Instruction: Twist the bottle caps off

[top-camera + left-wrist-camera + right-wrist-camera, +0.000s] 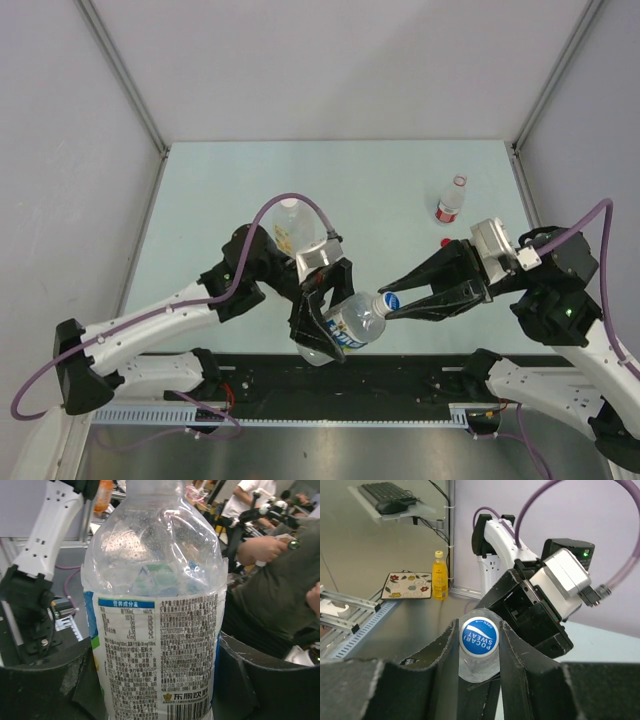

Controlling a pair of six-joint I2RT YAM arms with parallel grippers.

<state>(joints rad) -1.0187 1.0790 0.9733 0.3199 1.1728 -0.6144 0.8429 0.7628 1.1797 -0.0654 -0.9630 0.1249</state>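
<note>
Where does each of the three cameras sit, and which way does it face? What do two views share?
Top external: above and behind the arm bases, looking down at the table; both arms show, the left end effector holding the blue-label bottle.
Left wrist: on the left arm, facing that bottle's label close up between its own fingers.
Right wrist: on the right arm, facing the blue cap end-on between its own fingers.
Shared: top and right wrist views both show the cap.
</note>
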